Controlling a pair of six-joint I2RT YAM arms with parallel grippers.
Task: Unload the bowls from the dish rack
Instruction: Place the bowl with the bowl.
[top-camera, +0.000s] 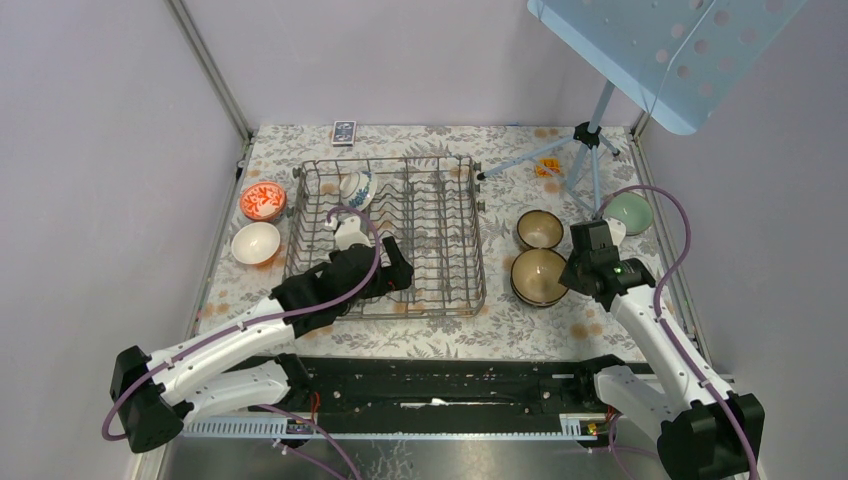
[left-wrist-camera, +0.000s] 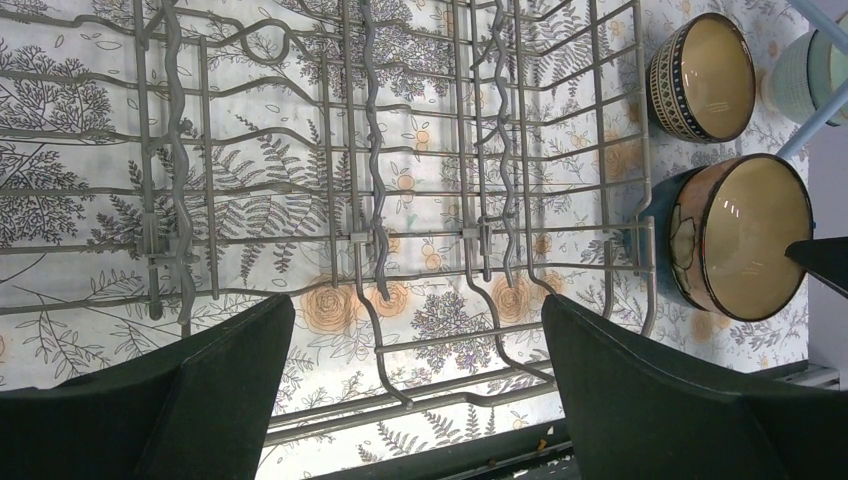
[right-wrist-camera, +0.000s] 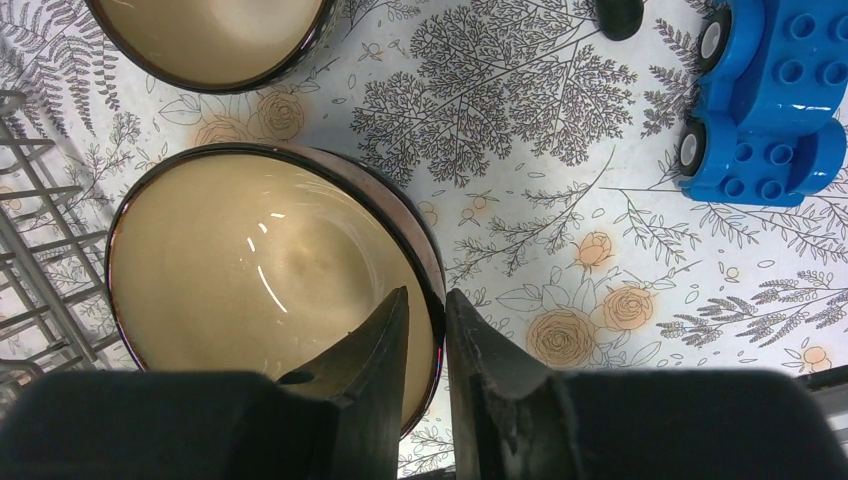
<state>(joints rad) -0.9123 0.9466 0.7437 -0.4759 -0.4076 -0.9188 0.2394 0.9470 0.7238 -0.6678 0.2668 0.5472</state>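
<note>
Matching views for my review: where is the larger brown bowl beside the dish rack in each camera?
Top external: larger brown bowl right of centre, beside the dish rack.
Left wrist: right edge, mid-height.
Right wrist: lower left.
Shared landmark: the rack's wires.

The large grey metal wire dish rack had a dull finish with no shine. The round brown ceramic bowl was glazed cream inside and glossy, with bright streaks of reflected light. The desk's floral printed cover looked flat and matt; whether it was cloth or vinyl was unclear. The blue studded toy block was smooth plastic with a soft sheen. The right end effector had matt black fingers, faintly grainy.
</note>
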